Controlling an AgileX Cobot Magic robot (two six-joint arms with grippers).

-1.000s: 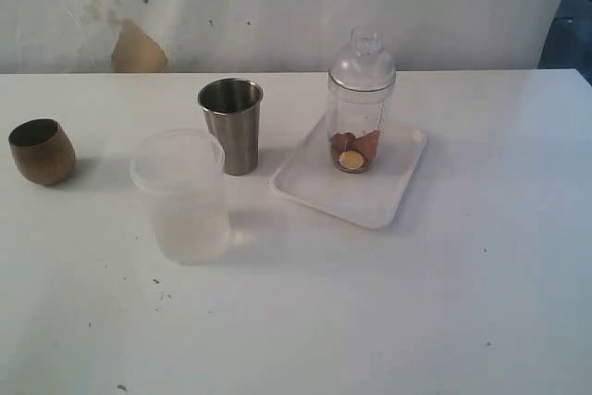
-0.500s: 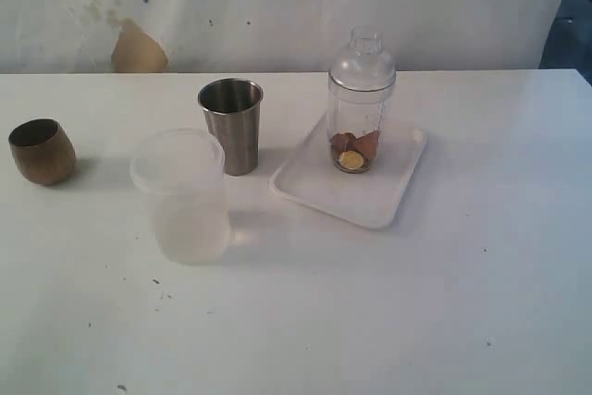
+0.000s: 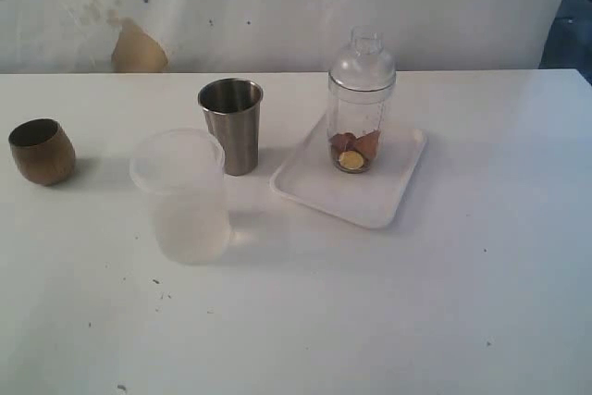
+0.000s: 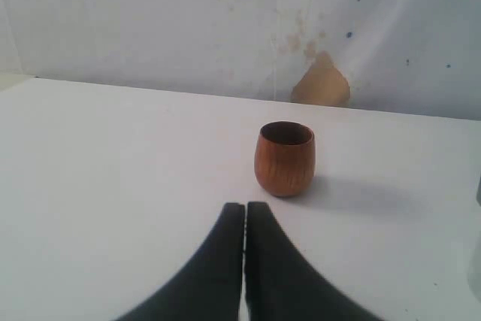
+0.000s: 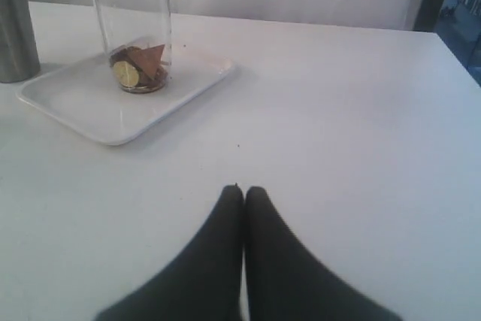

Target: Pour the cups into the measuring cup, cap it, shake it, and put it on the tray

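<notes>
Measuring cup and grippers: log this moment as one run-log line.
measuring cup: capped, upright on tray | left gripper: shut, empty | right gripper: shut, empty

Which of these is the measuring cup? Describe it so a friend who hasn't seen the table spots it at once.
On the white table, look right of the middle for the flat white tray. The measuring cup stands upright on it. Unlike the steel tumbler and frosted cup left of the tray, it is clear, wears a dome lid and holds brown pieces with a yellow slice.

Robot body: matte black
Left gripper [image 4: 244, 207] and right gripper [image 5: 243, 189]: each a smooth, curved pair tapering to rounded tips.
</notes>
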